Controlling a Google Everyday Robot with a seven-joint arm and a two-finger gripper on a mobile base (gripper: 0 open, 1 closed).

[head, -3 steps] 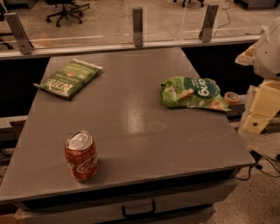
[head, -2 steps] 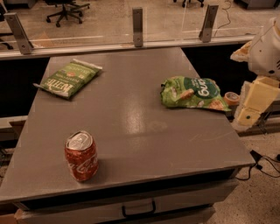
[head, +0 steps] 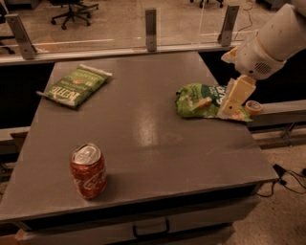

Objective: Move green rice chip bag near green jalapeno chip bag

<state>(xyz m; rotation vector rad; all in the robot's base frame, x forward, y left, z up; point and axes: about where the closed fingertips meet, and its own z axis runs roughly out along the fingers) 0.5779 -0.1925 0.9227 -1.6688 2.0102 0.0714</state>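
- A grey bench fills the middle of the scene. A low glass wall on metal posts runs along its far edge, and office chairs stand on the pale floor beyond.
- The green rice chip bag, bright light green and wrinkled, lies at the right side of the bench, close to the right edge.
- The gripper is at the right end of that bag, low over it or touching it; which of the two cannot be told. The jaws are open.
- The pale arm reaches in from the upper right corner.
- The green jalapeno chip bag, flat and olive green with white lettering, lies near the far left corner of the bench, well apart from the light-green bag.
- A red soda can stands upright near the front left of the bench, apart from both bags.
- A small round tan object sits just beside the right end of the light-green bag, on a ledge past the bench edge.
- A drawer handle shows under the front edge, and dark cables lie on the floor at the right.
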